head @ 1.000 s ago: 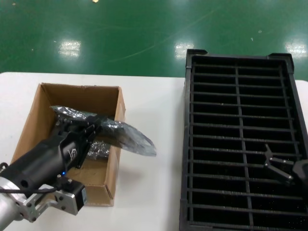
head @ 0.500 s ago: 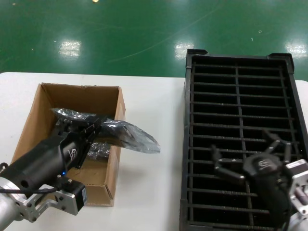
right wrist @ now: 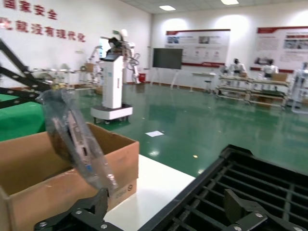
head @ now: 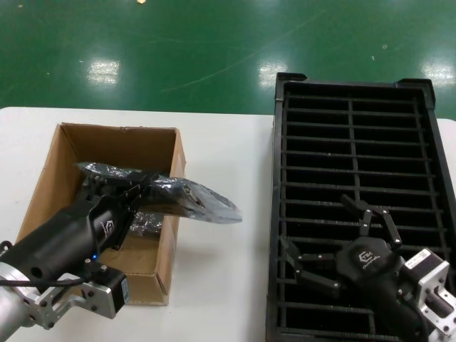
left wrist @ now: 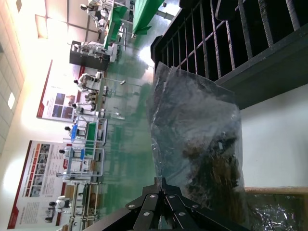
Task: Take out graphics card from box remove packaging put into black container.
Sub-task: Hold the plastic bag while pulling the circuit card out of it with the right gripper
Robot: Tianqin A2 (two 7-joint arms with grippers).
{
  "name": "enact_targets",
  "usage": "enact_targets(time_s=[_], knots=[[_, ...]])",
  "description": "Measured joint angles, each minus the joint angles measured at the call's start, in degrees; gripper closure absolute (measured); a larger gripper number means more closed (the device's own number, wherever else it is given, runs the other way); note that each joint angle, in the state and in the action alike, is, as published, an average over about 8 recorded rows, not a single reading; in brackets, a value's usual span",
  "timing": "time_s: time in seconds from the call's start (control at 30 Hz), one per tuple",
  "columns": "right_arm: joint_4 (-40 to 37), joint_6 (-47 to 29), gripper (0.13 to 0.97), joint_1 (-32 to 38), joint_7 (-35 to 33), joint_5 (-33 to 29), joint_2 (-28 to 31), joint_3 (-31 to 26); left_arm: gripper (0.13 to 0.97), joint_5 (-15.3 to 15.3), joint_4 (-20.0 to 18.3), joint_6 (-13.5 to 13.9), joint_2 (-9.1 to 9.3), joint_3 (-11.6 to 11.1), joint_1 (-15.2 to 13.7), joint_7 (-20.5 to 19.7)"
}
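While the left gripper (head: 132, 194) pinches the near end of the shiny smoky-grey crinkled plastic bag (head: 189, 199), the thin dark graphics card (right wrist: 77, 139) sits inside that bag, held up out of the brown corrugated cardboard box (head: 171, 235) and jutting over the box's right wall above the white table (head: 221, 285); the step in hand, as I judge it, is the lift-out, with the unwrapping not yet begun. A second crinkled bag (head: 146, 222) lies on the box floor beneath. The right gripper (head: 335, 246) hangs above the near part of the large black slotted plastic tray (head: 353, 121), its fingers spread wide and holding nothing, well apart from the bag.

The next move probably calls for the right gripper to cross toward the box and take the bag's free end, so that the two arms can pull card and wrapping apart; the film looks slippery and loose, so the hold would need to land on the plastic alone, not on the card's bracket.

As for writing: a small white logo marks the left gripper's body (head: 107, 228) and another the right gripper's body (head: 365, 260), neither legible; red Chinese characters run along the hall wall (right wrist: 33, 21) in the right wrist view, possibly a safety slogan, though I cannot read them surely; a small round printed mark on the box wall (right wrist: 120, 191) is unreadable.
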Motion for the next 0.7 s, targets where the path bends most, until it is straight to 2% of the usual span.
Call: enact_targets(time_s=[0.2, 0.47, 0.5, 0.7], knots=[[-0.58, -5.66, 0.286, -0.17, -4.41, 2.10, 0.42, 1.72, 0.957, 0.00, 0.00, 0.00, 0.00, 0.00, 0.00, 0.00], [-1.19, -8.44, 0.463, 0.80, -6.28, 1.44, 0.37, 0.17, 0.957, 0.00, 0.00, 0.00, 0.00, 0.00, 0.00, 0.00], [-1.29, -8.61, 0.463, 0.97, -6.48, 1.29, 0.29, -0.06, 0.957, 0.00, 0.00, 0.00, 0.00, 0.00, 0.00, 0.00], [-1.67, -9.57, 0.626, 1.83, -7.17, 0.23, 0.31, -1.45, 0.957, 0.00, 0.00, 0.00, 0.00, 0.00, 0.00, 0.00]])
